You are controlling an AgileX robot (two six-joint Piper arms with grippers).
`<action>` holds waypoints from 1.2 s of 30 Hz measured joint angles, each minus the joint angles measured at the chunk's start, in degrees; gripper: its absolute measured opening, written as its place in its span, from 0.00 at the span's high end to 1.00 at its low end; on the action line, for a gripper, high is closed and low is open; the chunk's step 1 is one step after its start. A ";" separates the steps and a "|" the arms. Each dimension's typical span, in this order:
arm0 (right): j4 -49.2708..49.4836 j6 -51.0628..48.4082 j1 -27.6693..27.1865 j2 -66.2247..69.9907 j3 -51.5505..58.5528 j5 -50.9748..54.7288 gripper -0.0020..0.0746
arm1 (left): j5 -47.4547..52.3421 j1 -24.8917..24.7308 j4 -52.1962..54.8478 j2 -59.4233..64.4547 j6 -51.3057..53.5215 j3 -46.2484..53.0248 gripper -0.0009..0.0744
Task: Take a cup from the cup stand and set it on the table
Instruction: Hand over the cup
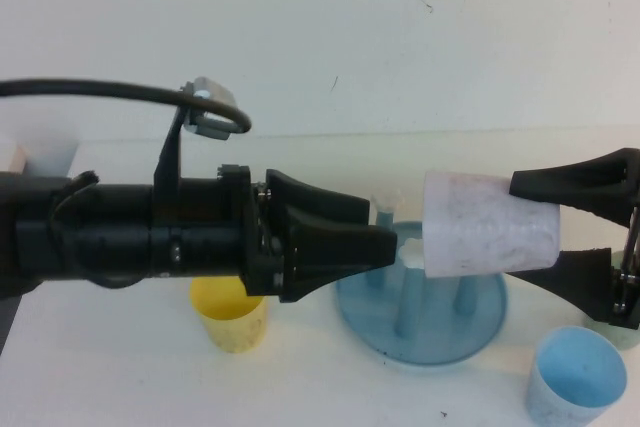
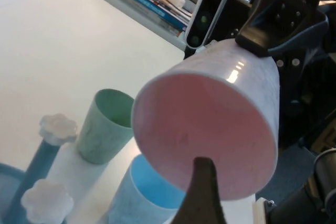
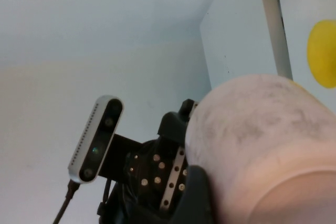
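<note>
White table (image 1: 120, 367) fills the scene, with a pale wall behind it. On the left the left arm reaches across above the table; the left claw (image 1: 385, 237) has its fingers spread and holds nothing, its tips just beside the cup's mouth. Below this arm a yellow cup (image 1: 232, 315) stands on the table. In the middle is the blue stand (image 1: 425, 312) with its pegs. Above it the pink cup (image 1: 488, 224) lies on its side in the air, held by the right claw (image 1: 545, 224), one finger over it and one under. A light blue cup (image 1: 577, 375) stands at the right.
</note>
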 joint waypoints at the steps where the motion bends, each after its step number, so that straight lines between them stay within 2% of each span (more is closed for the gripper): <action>1: 0.00 -0.08 0.00 0.00 0.00 0.00 0.22 | 0.61 -0.42 0.00 1.27 -0.19 -1.07 0.29; 12: 0.00 -0.12 0.00 0.00 0.00 0.00 0.22 | 0.15 -7.67 0.00 5.93 -0.41 -8.30 0.29; 22: 0.25 -4.47 -0.03 0.00 0.00 0.13 0.22 | -2.07 -9.37 0.46 9.09 -3.22 -12.98 0.31; 25: 0.49 -6.19 -0.12 0.00 -0.09 0.13 0.22 | -1.99 -9.91 0.59 10.14 -4.10 -14.03 0.38; 29: 0.49 -7.61 -0.12 0.00 -0.09 0.40 0.22 | -1.99 -11.92 0.71 11.45 -4.44 -14.79 0.52; 31: 0.61 -7.73 -0.12 0.00 -0.09 0.55 0.22 | -2.21 -13.02 0.82 11.83 -4.04 -14.79 0.62; 34: 1.17 -7.77 -0.25 -0.10 -0.09 0.35 0.22 | -1.97 -14.07 0.76 12.08 -3.35 -14.84 0.82; 36: 1.74 -8.14 -0.37 -0.10 -0.09 0.35 0.22 | -1.75 -14.45 0.76 12.19 -3.22 -14.84 0.90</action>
